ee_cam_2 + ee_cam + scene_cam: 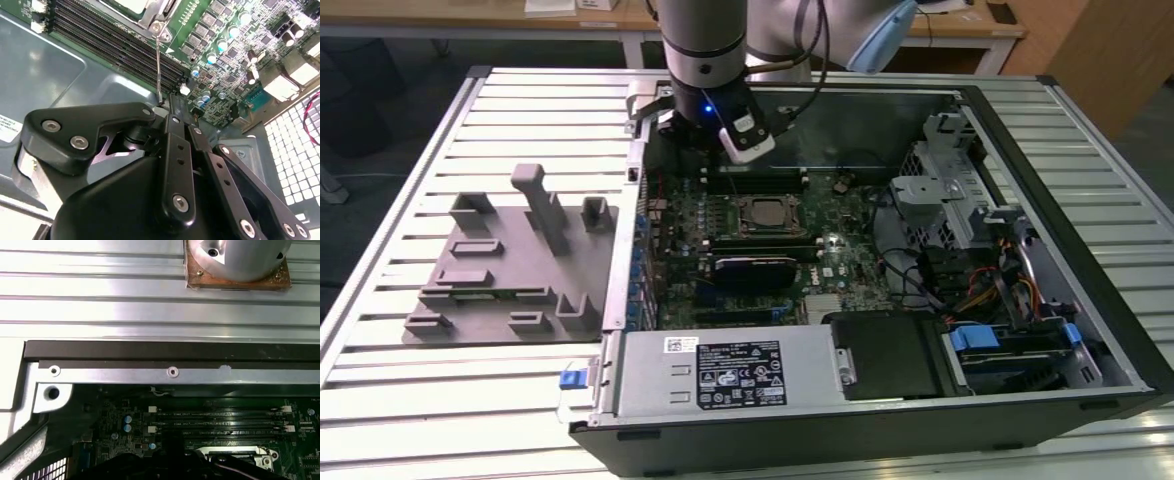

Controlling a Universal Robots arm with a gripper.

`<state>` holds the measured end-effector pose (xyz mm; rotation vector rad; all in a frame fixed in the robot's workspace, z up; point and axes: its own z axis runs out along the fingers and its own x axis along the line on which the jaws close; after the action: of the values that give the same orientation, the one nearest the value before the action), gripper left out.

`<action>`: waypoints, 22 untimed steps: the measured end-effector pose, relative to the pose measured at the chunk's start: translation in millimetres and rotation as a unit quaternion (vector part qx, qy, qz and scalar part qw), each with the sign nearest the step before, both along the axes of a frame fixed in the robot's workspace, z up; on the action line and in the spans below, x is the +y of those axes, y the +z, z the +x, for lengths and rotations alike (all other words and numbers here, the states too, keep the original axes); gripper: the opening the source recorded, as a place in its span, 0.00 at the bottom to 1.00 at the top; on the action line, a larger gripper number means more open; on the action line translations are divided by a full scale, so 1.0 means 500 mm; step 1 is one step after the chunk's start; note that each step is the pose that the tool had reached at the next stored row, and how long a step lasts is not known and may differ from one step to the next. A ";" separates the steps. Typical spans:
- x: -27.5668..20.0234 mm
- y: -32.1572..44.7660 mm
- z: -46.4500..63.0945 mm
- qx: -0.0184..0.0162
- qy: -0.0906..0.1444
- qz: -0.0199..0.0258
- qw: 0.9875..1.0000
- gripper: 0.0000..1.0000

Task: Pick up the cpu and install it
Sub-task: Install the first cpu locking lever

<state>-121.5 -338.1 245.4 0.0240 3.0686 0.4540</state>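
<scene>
The claw (170, 111) is hanging low inside the open computer case (854, 440), tip pointing down at the motherboard (235, 55). It is closed. Nothing is showing in its hold.

Just at its tip, the free end of the thin socket lever (158, 60) is sticking up above the board. The claw is probably sitting this close because the lever is what it is working on.

Following the lever away from the claw, the metal socket frame (156, 15) is lying flat. In the exterior view the cpu (762, 214) is resting inside that frame, silvery top facing up. It is looking seated, so the placing part of the job is appearing done.

Beside the lever, the black memory slots (110, 45) are running in parallel rows.

Well away from the claw, outside the case, the grey plastic fixture (507, 270) is standing on the slatted table (400, 180).
</scene>
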 end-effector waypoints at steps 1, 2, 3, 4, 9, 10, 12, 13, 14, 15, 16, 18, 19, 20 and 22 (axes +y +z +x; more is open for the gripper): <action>-0.0001 0.000 0.001 0.000 0.000 0.000 1.000 0.11; -0.0001 0.000 0.002 0.000 0.000 -0.001 1.000 0.11; -0.0001 0.000 0.004 0.000 0.000 -0.001 1.000 0.11; -0.0003 0.000 0.006 0.000 0.000 -0.002 1.000 0.11; -0.0007 0.000 0.013 0.000 0.000 -0.008 1.000 0.11; -0.0008 0.000 0.015 0.000 0.000 -0.009 1.000 0.11; -0.0008 0.000 0.022 0.000 0.000 -0.010 1.000 0.11; -0.0008 0.000 0.027 0.000 0.000 -0.011 1.000 0.11; -0.0008 0.000 0.032 0.000 0.000 -0.011 1.000 0.11; -0.0008 0.000 0.037 0.000 0.000 -0.012 1.000 0.11; -0.0008 0.000 0.043 0.000 -0.001 -0.012 1.000 0.11; -0.0008 0.000 0.054 0.000 -0.001 -0.013 1.000 0.11; -0.0008 0.000 0.059 0.000 -0.001 -0.013 1.000 0.11; -0.0008 0.000 0.064 0.000 -0.001 -0.013 1.000 0.11; -0.0008 0.000 0.074 0.000 -0.002 -0.015 1.000 0.11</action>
<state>-84.5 -338.4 245.3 0.0288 3.0741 0.4088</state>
